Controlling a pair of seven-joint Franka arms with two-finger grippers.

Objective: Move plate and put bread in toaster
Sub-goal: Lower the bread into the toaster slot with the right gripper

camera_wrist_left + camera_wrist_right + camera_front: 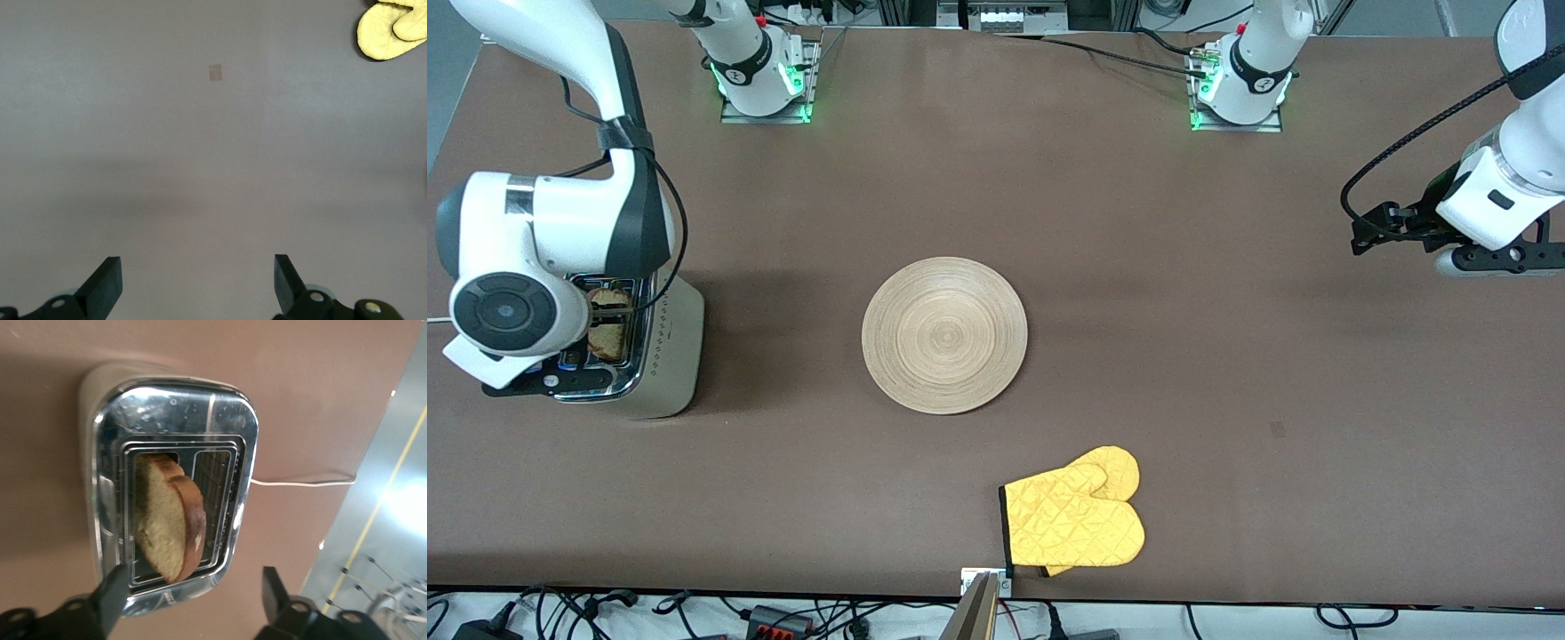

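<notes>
The toaster (669, 351) stands at the right arm's end of the table. The bread (609, 331) sits in one of its slots, leaning and sticking up above the chrome top. In the right wrist view the bread (165, 520) fills one slot of the toaster (173, 407) and the other slot is empty. My right gripper (195, 580) is open and empty, just above the toaster's end. The plate (944, 335) lies bare mid-table. My left gripper (1507, 258) waits open and empty over bare table (197, 261) at the left arm's end.
A yellow oven mitt (1074, 520) lies near the table's front edge, nearer to the camera than the plate; it also shows in the left wrist view (390, 30). The toaster's white cord (300, 481) runs off toward the table edge.
</notes>
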